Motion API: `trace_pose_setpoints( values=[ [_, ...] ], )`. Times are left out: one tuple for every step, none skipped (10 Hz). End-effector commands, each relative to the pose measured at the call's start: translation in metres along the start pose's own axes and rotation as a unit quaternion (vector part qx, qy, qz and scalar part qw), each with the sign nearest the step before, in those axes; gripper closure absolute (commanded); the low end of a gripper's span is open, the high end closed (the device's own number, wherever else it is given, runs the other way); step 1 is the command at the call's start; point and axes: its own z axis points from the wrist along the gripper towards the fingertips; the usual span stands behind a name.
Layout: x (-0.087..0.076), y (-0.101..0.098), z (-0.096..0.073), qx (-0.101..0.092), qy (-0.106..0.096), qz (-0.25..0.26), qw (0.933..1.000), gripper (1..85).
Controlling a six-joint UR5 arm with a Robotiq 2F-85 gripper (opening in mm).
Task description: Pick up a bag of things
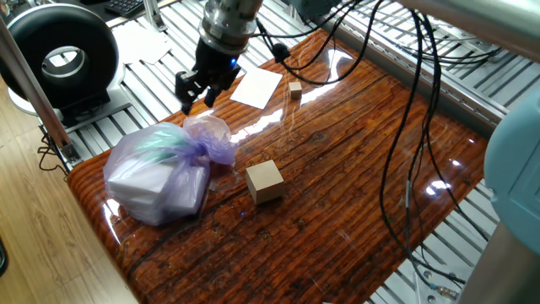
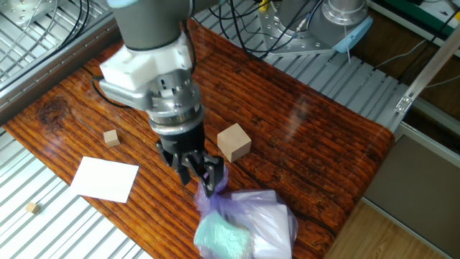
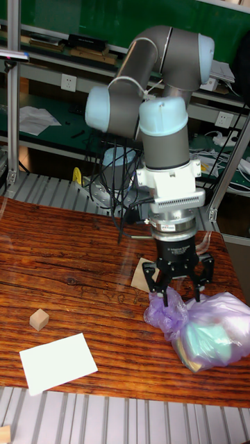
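Observation:
The bag of things (image 1: 156, 173) is a bulging pale-purple plastic bag near the table's corner, with whitish and teal contents showing through. Its ruffled knotted top (image 1: 211, 135) points toward the table's middle. My gripper (image 1: 196, 91) hangs just above that top, open, its fingers spread and nothing between them. In the other fixed view the gripper (image 2: 198, 176) points down at the ruffle, right beside the bag (image 2: 248, 223). In the tall fixed view the gripper (image 3: 180, 295) straddles the ruffle of the bag (image 3: 208, 333) from above.
A tan wooden cube (image 1: 265, 181) sits right of the bag's knot. A white paper sheet (image 1: 257, 87) and a small cube (image 1: 294, 89) lie toward the far edge. A black round device (image 1: 59, 55) stands off the table at the left. Cables hang over the far side.

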Motion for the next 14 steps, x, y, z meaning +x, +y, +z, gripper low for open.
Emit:
trace_pose_setpoints(
  values=[
    [-0.010, 0.014, 0.020, -0.014, -0.041, -0.025, 0.9987, 23.0],
    [-0.004, 0.013, 0.024, -0.015, -0.038, -0.044, 0.9982, 23.0],
    [0.013, 0.009, 0.026, -0.016, -0.016, -0.078, 0.9967, 23.3],
    [0.029, 0.003, 0.029, -0.018, -0.003, -0.096, 0.9952, 23.3],
    [0.040, -0.004, 0.034, -0.019, 0.002, -0.113, 0.9935, 23.3],
    [0.046, -0.010, 0.037, -0.013, 0.007, -0.122, 0.9925, 22.0],
    [0.046, -0.012, 0.038, -0.008, 0.008, -0.125, 0.9921, 22.0],
    [0.047, -0.012, 0.040, -0.006, 0.009, -0.127, 0.9918, 21.7],
    [0.048, -0.013, 0.043, 0.001, 0.009, -0.128, 0.9917, 21.3],
    [0.050, -0.014, 0.047, 0.005, 0.008, -0.129, 0.9915, 21.3],
    [0.051, -0.013, 0.051, 0.007, 0.006, -0.129, 0.9916, 21.3],
    [0.052, -0.013, 0.054, 0.010, 0.005, -0.130, 0.9915, 21.3],
    [0.052, -0.009, 0.056, 0.011, 0.001, -0.127, 0.9918, 21.3],
    [0.051, -0.003, 0.059, 0.013, -0.002, -0.123, 0.9923, 21.3]
  ],
)
